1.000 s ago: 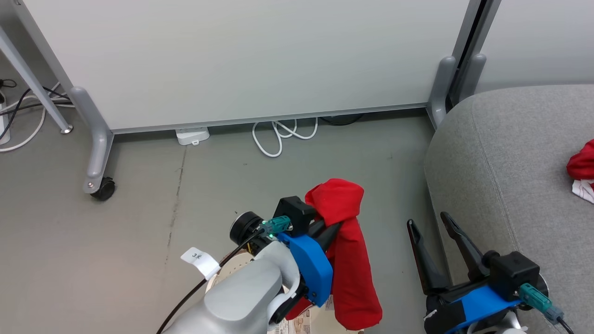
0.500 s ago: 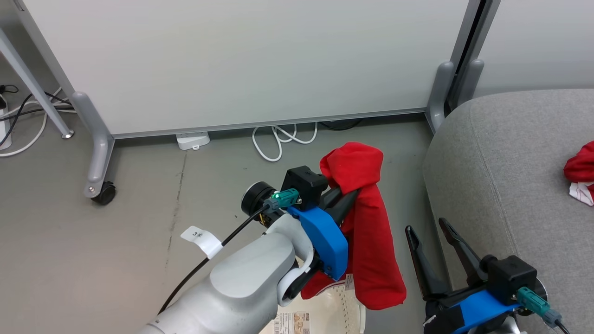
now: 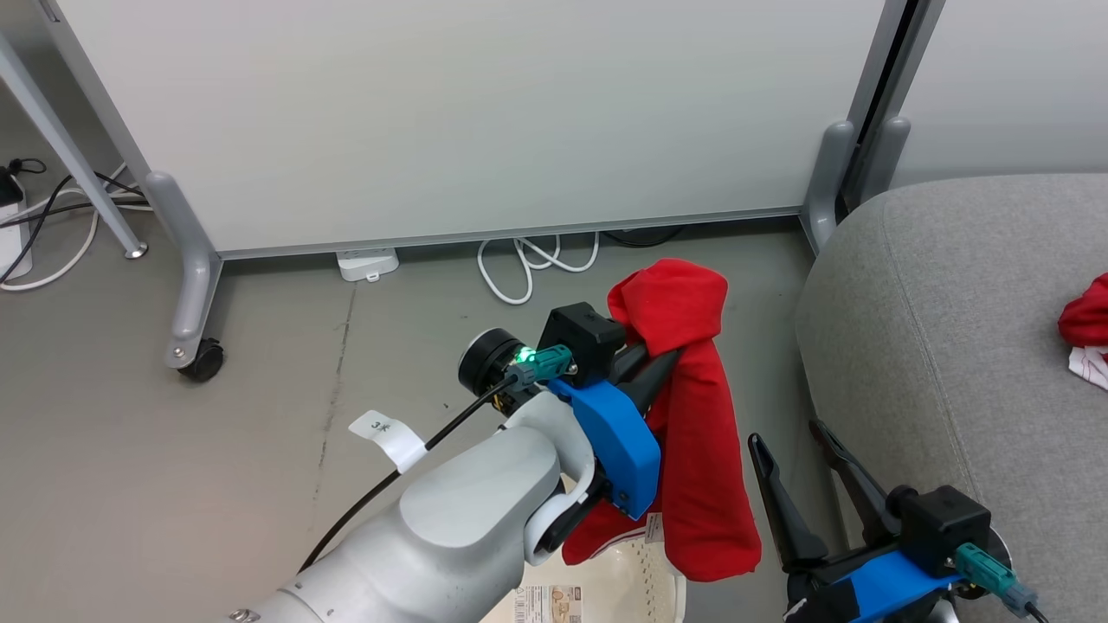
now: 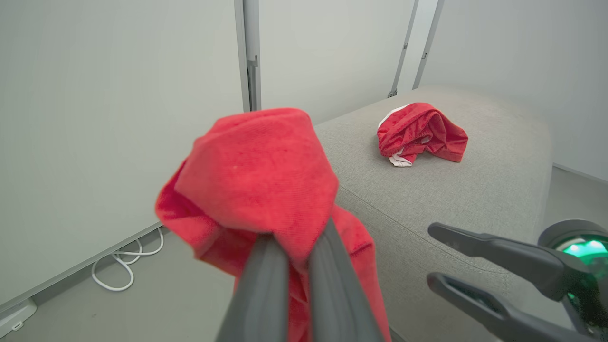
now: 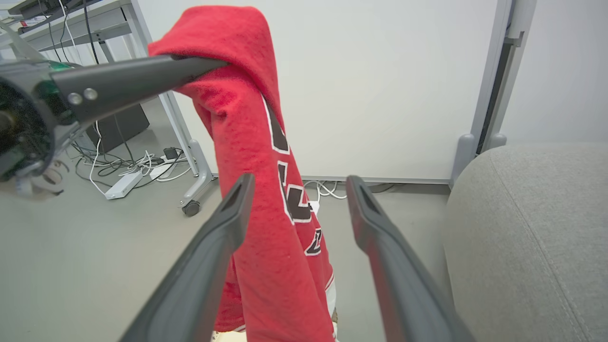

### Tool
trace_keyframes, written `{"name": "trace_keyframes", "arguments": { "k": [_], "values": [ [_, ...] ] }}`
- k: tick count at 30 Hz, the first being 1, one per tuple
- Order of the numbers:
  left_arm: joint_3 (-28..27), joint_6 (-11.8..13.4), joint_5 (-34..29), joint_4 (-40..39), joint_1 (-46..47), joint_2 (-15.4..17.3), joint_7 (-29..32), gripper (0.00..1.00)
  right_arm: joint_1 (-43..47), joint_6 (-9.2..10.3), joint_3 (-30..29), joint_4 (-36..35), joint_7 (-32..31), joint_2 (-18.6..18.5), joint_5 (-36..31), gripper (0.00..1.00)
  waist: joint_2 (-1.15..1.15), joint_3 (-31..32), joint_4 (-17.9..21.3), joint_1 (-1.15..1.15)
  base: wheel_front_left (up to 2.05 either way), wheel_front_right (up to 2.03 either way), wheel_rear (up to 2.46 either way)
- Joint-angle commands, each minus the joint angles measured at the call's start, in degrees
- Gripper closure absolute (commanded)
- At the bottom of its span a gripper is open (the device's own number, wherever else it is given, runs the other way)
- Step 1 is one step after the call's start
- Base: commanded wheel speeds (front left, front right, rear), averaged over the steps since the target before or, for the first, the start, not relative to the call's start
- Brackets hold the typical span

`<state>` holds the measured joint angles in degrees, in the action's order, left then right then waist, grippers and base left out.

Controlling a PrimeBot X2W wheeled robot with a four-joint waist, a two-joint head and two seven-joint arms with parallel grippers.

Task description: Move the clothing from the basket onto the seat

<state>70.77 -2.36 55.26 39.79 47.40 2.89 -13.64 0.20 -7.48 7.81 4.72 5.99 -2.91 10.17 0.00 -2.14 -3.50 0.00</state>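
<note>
Red jersey [image 3: 701, 450] hangs clamped in my left pincer [image 3: 658, 362]; my right pincer [image 3: 785, 433] gapes wide, empty. Right wrist view shows its numerals [image 5: 289, 194]; left wrist view, another garment [image 4: 420, 133] on the seat [image 4: 475, 199].

The hanging garment [image 5: 266, 142] is coloured bright red. Black numerals outlined in white are printed on it, and a white stripe is seen at its hem. A second garment [image 4: 420, 130] is red with white trim. The seat [image 3: 943, 346] is upholstered in plain light grey. The basket [image 3: 645, 580] is cream-white, patterned with small perforations. The fingers [image 3: 779, 510] of the right gripper [image 3: 785, 433] are dark grey, and its housing is blue. The same colours are found on the left gripper [image 3: 662, 368], where a green light is lit. The floor [image 3: 260, 433] is dull grey. The cable [image 3: 519, 268] is white.
</note>
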Motion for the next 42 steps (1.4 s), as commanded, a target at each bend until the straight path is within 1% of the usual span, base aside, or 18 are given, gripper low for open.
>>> {"name": "trace_keyframes", "arguments": {
  "k": [1, 11, 18, 29, 42],
  "values": [
    [-0.01, 0.31, 0.22, -0.25, 1.29, -0.01, -0.25, 1.0, 0.33, -0.03, 0.08, 0.15, 0.13, 0.03, 0.27, 0.0, 0.0, -0.07, -0.03, 0.0, 0.0, 0.0, 0.0],
    [0.96, 0.64, 1.02, -0.56, 1.26, -0.01, -0.64, 1.0, 0.04, -0.03, 0.9, 0.81, 0.12, 0.03, 0.51, 0.0, 0.0, -0.21, 0.01, 0.0, 0.0, 0.0, 0.0],
    [1.47, 0.62, 1.52, -0.65, 1.41, -0.01, -0.59, 1.0, -1.83, -0.03, 2.04, 3.18, -0.33, 0.03, 0.02, 0.0, 0.0, -0.36, -0.21, 0.0, 0.0, 0.0, 0.0],
    [2.17, 0.67, 1.62, -1.47, 1.42, -0.01, 0.02, 1.0, -6.07, -0.03, 3.41, 10.28, -0.4, 0.03, -0.25, 0.0, 0.0, -0.44, -1.13, 0.0, 0.0, 0.0, 0.0],
    [2.57, 0.45, 1.59, -2.16, 1.58, -0.01, 0.44, 1.0, -13.42, -0.03, 7.92, 20.5, 1.43, 0.03, 1.68, 0.0, 0.0, -0.54, -1.82, 0.0, 0.0, 0.0, 0.0]
  ]
}}
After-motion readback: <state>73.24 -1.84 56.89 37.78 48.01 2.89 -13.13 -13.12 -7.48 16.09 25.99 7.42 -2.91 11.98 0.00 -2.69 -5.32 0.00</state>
